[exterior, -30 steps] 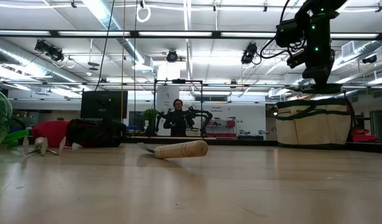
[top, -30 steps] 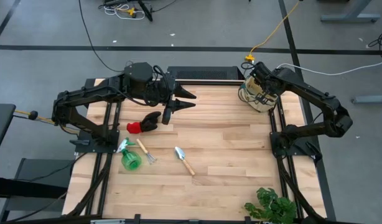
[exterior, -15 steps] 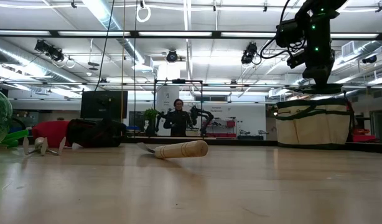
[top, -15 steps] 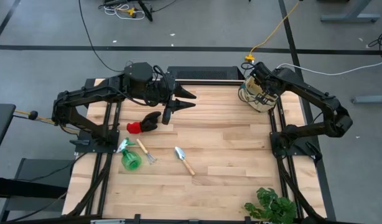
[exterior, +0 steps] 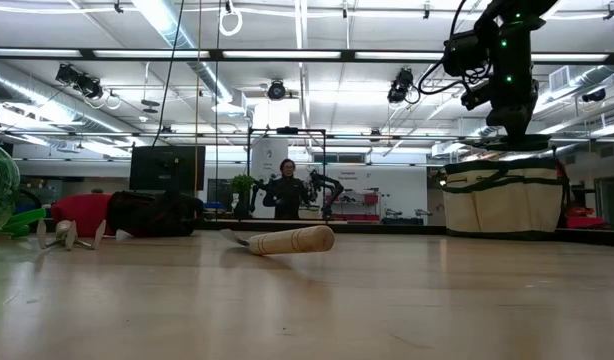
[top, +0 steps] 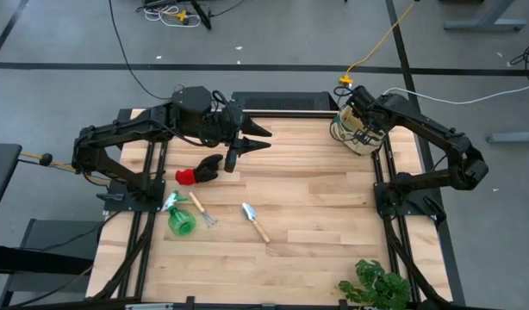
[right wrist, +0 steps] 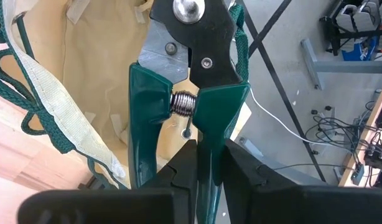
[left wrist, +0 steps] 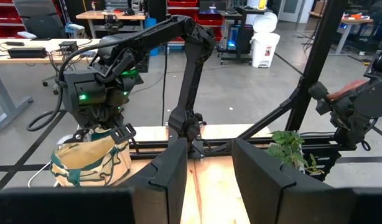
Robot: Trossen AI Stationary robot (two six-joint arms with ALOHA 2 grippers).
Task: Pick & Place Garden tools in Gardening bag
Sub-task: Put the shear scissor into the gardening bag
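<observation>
My right gripper [top: 359, 129] stands over the beige gardening bag [top: 354, 135] at the far right of the table, shut on pruning shears with green handles [right wrist: 178, 99]. The shears' black and silver head [right wrist: 192, 31] points down into the bag's open mouth [right wrist: 97, 74]. My left gripper [top: 252, 138] is open and empty above the table's far middle, a little beyond the red-and-black glove [top: 198, 170]. The green spray bottle [top: 180, 217], the rake [top: 202, 209] and the trowel [top: 254, 221] lie on the table. My right gripper pinches one green handle of the shears [right wrist: 209, 134] between its two fingers, just behind the spring. The other handle [right wrist: 144, 137] runs outside one finger [right wrist: 178, 168]. The fingers point down, along the shears. The shears hang head down in the bag's mouth; whether they touch its bottom cannot be told.
A leafy green plant [top: 376, 284] stands at the near right corner. The bag's green cord handles [right wrist: 29, 118] hang over its rim. The table between the trowel and the plant is bare wood [top: 325, 215]. A person shows far behind the table in the low view [exterior: 284, 190].
</observation>
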